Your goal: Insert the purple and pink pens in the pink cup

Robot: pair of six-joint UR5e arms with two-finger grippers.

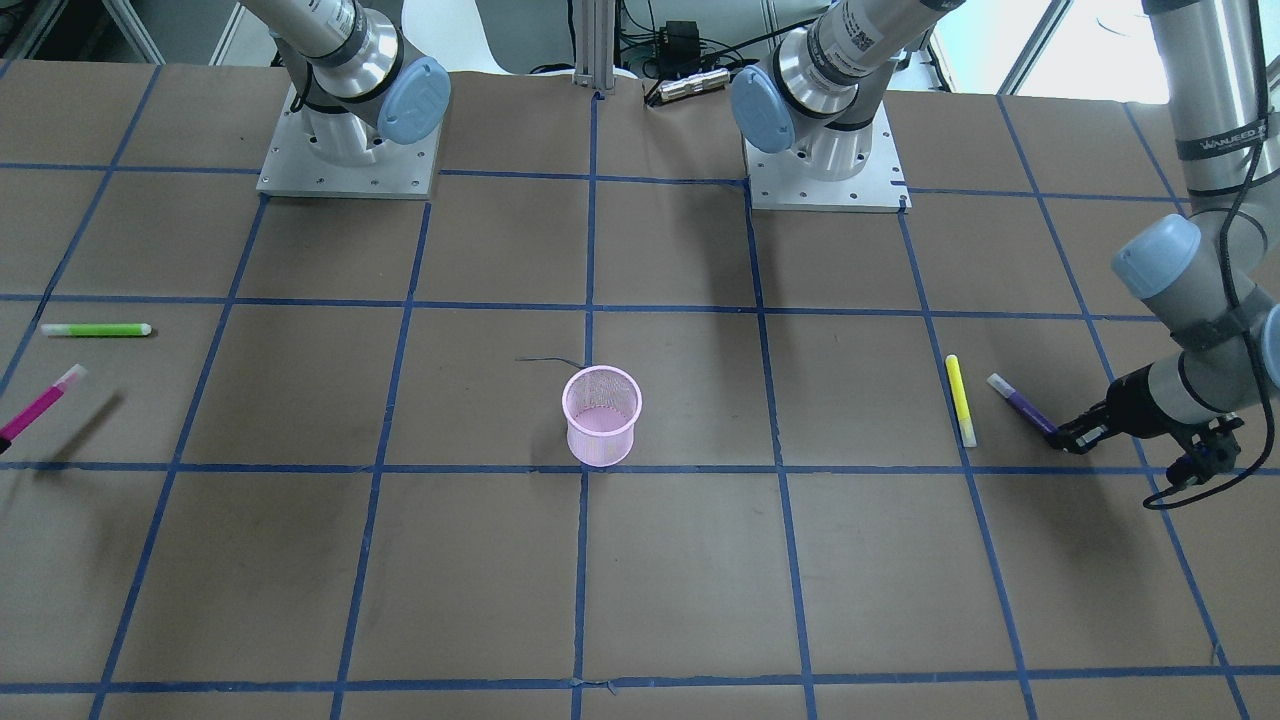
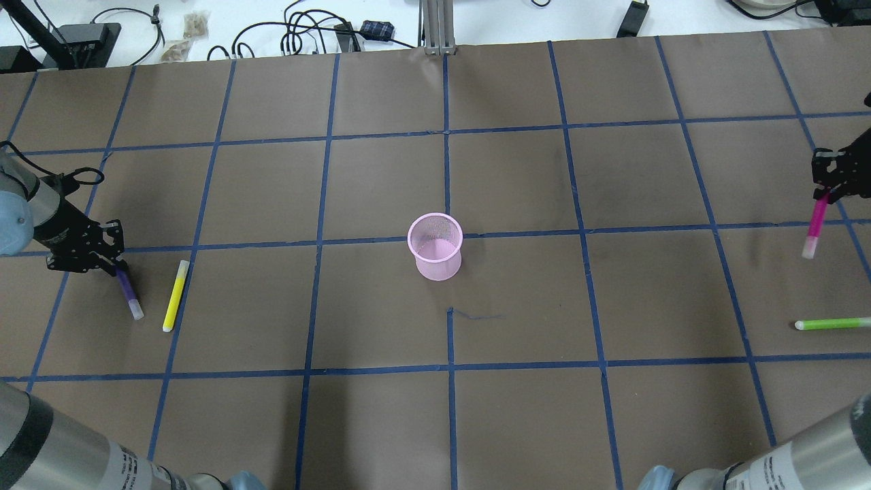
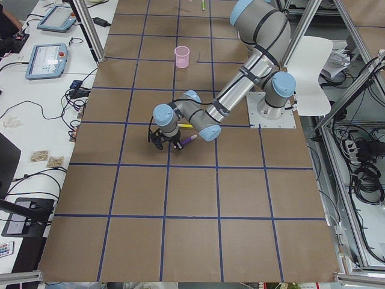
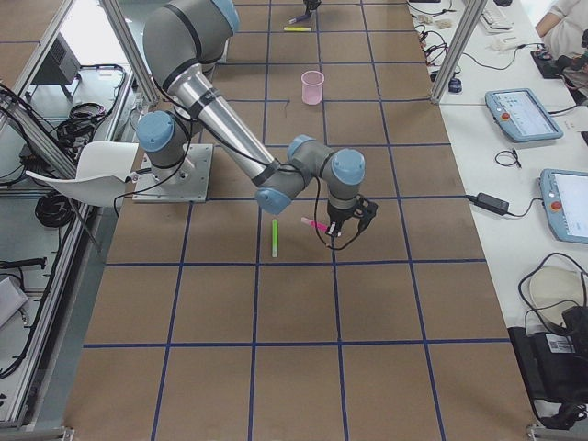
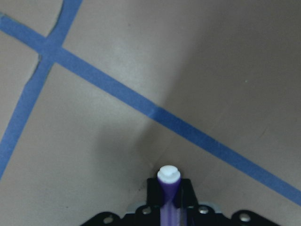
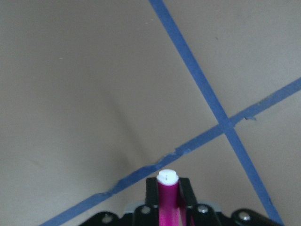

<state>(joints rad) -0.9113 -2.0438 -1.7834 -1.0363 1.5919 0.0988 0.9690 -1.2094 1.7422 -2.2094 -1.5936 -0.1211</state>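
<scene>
The pink mesh cup [image 2: 435, 248] stands upright mid-table and also shows in the front view [image 1: 601, 415]. My left gripper [image 2: 117, 269] is shut on one end of the purple pen [image 2: 128, 294] at the table's left side. It holds the pen low and slanted, with the white cap pointing away. In the left wrist view the purple pen [image 5: 168, 181] sits between the fingers. My right gripper [image 2: 825, 194] is shut on the pink pen [image 2: 814, 228] and holds it above the table at the far right. The pink pen also shows in the right wrist view [image 6: 167, 193].
A yellow pen [image 2: 175, 296] lies on the table just right of the purple pen. A green pen [image 2: 831, 324] lies near the right edge, below the pink pen. Both arm bases [image 1: 345, 150] stand at the robot's side of the table.
</scene>
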